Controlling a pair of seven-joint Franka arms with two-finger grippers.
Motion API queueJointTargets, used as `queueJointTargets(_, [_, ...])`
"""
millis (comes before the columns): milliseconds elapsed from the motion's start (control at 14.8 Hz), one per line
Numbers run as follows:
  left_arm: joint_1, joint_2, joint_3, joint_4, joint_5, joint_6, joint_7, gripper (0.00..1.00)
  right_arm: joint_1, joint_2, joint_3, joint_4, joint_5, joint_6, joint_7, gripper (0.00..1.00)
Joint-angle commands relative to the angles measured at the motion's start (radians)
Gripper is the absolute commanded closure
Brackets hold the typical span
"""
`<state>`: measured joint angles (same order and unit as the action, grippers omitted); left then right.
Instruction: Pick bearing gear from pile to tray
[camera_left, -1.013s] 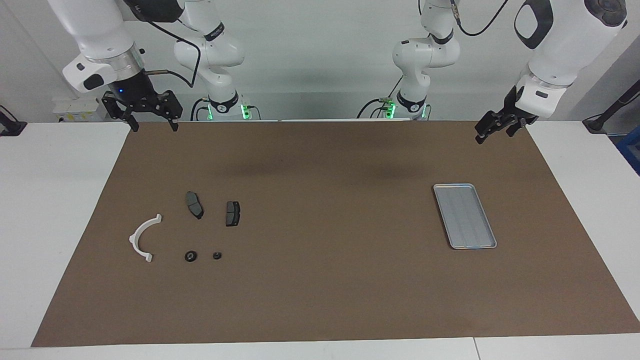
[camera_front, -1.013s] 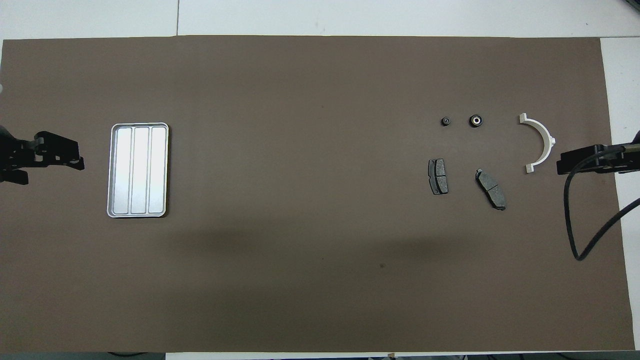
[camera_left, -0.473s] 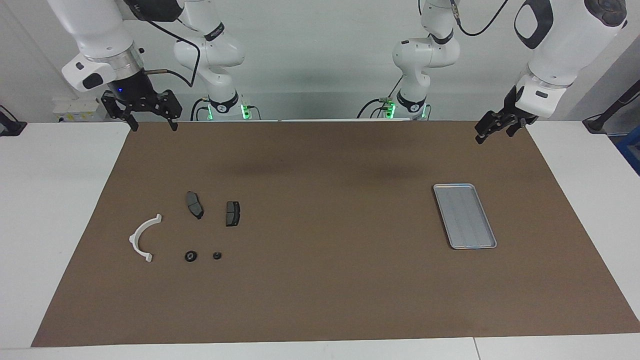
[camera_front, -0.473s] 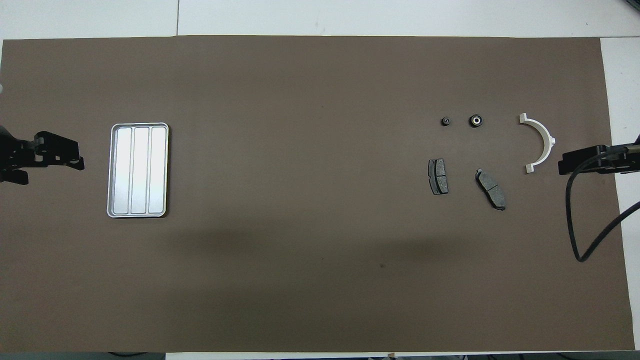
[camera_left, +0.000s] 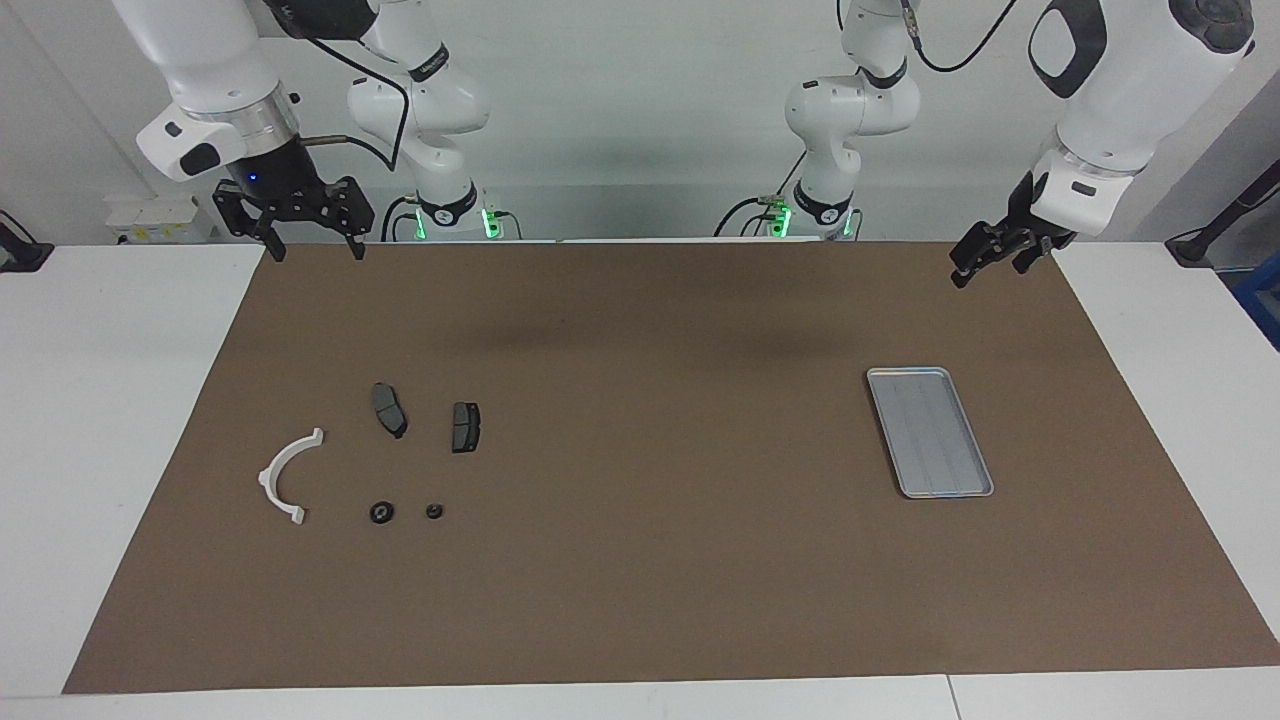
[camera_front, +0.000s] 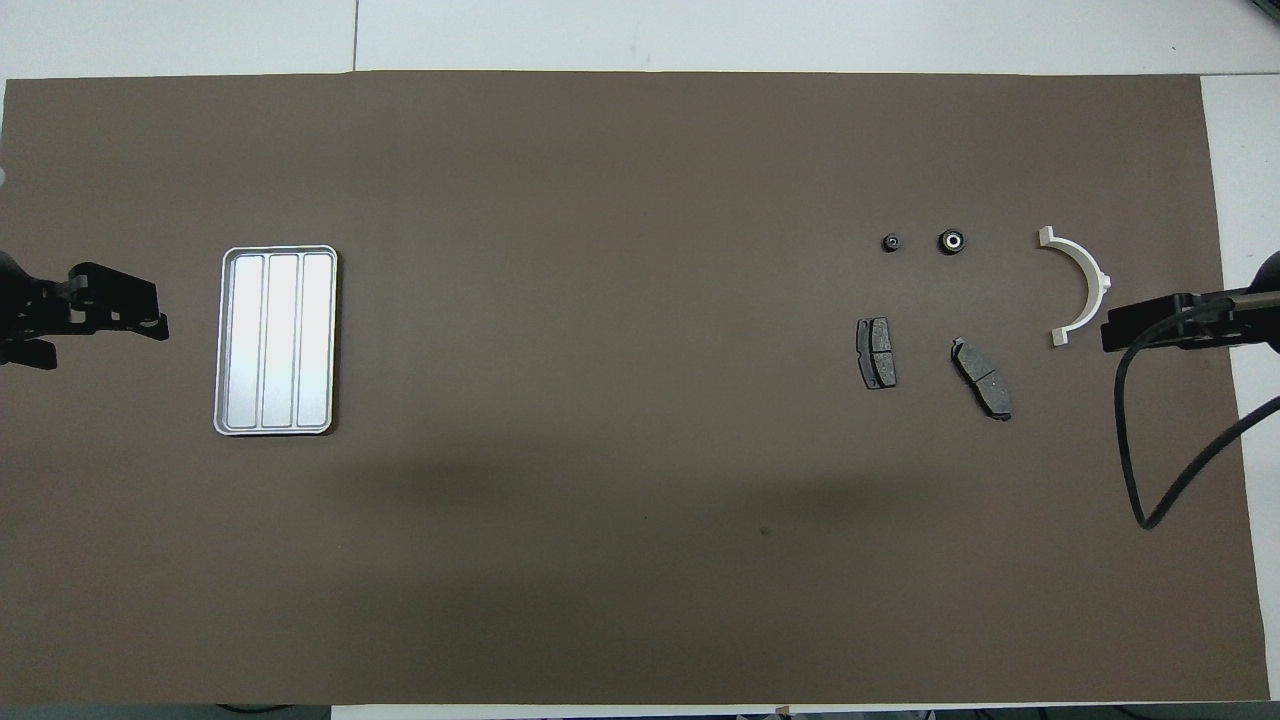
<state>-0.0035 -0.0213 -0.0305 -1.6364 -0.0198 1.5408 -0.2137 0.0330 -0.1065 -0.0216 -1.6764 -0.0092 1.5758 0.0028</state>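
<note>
We read the bearing gear as one of the two small black round pieces in the lower left of the facing view: the bigger one with a pale centre, or the smaller one just beside it; which of the two is meant we cannot tell. Both lie on the brown mat among the pile, with two brake pads above them in that view and the white arc beside them toward the frame's left edge. None of these touch one another. The tray lies at the right of the facing view, well apart from the pile, and it looks empty. The right pincer hangs at the upper left of that view over the mat's top edge, spread wide and holding nothing. The left pincer hangs at the upper right over the mat's corner, above the tray in the frame, also empty; it seems to wait. As we judge it, nothing of the task is done yet: the reach, the pinch, the carry across the table and the drop in the tray all remain.
</note>
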Motion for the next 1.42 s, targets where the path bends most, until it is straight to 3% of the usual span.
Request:
queueJointTargets(0, [0.000,-0.006,0.000,-0.006,-0.005,-0.008,0.008,0.00,-0.004,-0.018,0.006,-0.017,0.017,0.004,-0.012,0.00])
queueJointTargets(473, [0.000,-0.006,0.000,-0.006,-0.005,-0.008,0.008,0.00,0.030,0.073,0.006,-0.029,0.017,0.094,0.011,0.00])
queueJointTargets(878, [0.000,-0.006,0.000,-0.006,-0.005,-0.008,0.008,0.00,0.058,0.258,0.006,-0.069,0.017,0.361,0.066,0.00])
queueJointTargets(1351, [0.000,-0.006,0.000,-0.006,-0.006,-0.008,0.008,0.00,0.087,0.467,0.006,-0.059,0.008,0.542,0.160,0.00])
